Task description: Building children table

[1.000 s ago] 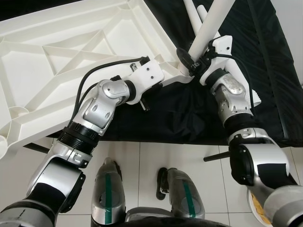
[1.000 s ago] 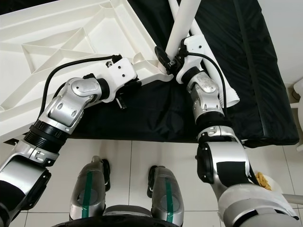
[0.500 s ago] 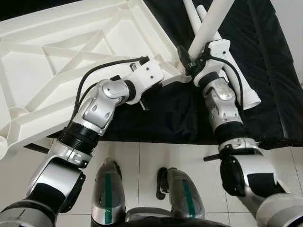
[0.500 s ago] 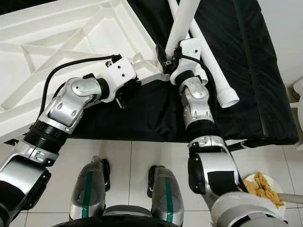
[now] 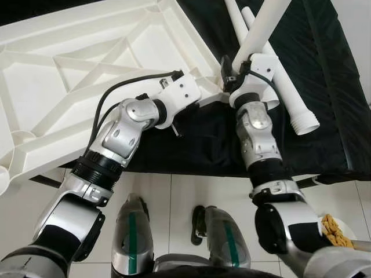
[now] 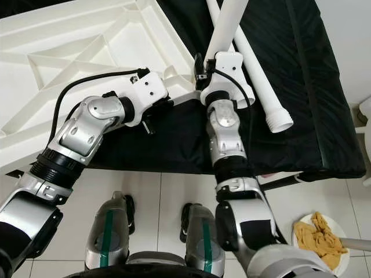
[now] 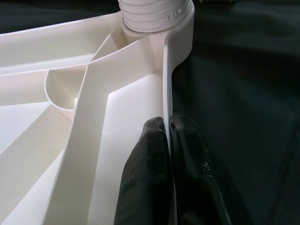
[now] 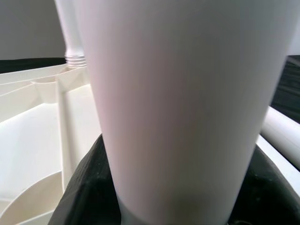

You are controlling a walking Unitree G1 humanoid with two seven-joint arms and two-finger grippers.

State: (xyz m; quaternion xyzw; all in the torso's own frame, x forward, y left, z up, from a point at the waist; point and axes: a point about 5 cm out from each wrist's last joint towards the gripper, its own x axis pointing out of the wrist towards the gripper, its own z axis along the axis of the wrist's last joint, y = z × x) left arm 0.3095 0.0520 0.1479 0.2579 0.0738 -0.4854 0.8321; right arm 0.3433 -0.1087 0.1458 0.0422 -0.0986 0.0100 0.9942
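Upside-down white ribbed plastic tabletop (image 5: 87, 75) lies on black cloth (image 5: 324, 87). Left gripper (image 7: 166, 136) is pinched tight on its thin edge rim, just short of the corner socket (image 7: 157, 14) ahead of the fingertips. Right gripper (image 5: 232, 72) is wrapped round a white plastic tube leg (image 5: 261, 29) w/ pads (image 8: 84, 187) on both sides; the leg's long axis rises up and away from it, threaded end seated in that socket. Right arm does the turning, prob. screwing in. Spare threaded leg (image 5: 290, 104) lies on the cloth beside the right gripper

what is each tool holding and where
Left tool pinches the tabletop by its edge rib near the corner socket; right tool grips the table leg near its lower end.
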